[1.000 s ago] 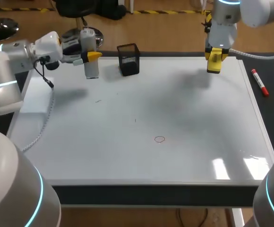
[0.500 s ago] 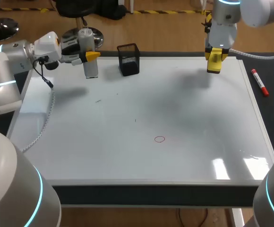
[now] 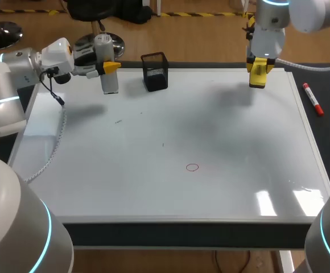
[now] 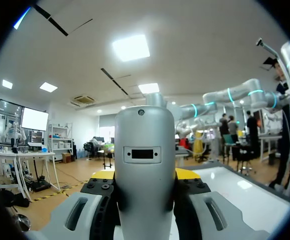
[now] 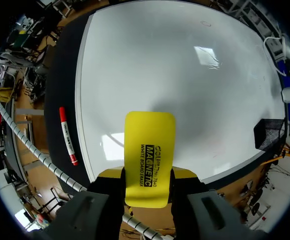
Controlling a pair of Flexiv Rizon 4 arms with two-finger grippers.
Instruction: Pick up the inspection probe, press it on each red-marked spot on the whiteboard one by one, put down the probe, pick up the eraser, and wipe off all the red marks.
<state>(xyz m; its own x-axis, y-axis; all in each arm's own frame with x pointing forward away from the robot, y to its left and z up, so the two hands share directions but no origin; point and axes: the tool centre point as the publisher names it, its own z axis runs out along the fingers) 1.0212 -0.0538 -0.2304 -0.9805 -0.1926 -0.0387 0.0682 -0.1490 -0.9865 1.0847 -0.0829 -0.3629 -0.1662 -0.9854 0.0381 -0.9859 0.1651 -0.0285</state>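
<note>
The grey-white inspection probe [image 3: 107, 62] is held upright in the air over the whiteboard's [image 3: 227, 136] far left part, with my left gripper [image 3: 110, 67] shut on it from the side. In the left wrist view the probe [image 4: 145, 150] fills the space between the fingers of the left gripper [image 4: 145, 175]. My right gripper [image 3: 258, 73] hangs over the board's far right part, shut on the yellow eraser [image 3: 258, 76]. The eraser [image 5: 149, 155] sticks out ahead of the right gripper [image 5: 147, 174]. One small red circle [image 3: 192, 167] is drawn near the board's middle front, also visible as the red circle [image 5: 205, 23] far ahead of the eraser.
A black mesh holder [image 3: 155, 71] stands at the far edge, just right of the probe. A red marker [image 3: 313, 99] lies on the dark mat right of the board; the marker [image 5: 67, 136] also shows beside the eraser.
The left gripper with the probe has edged slightly toward the back left. The right arm with the eraser has kept still.
</note>
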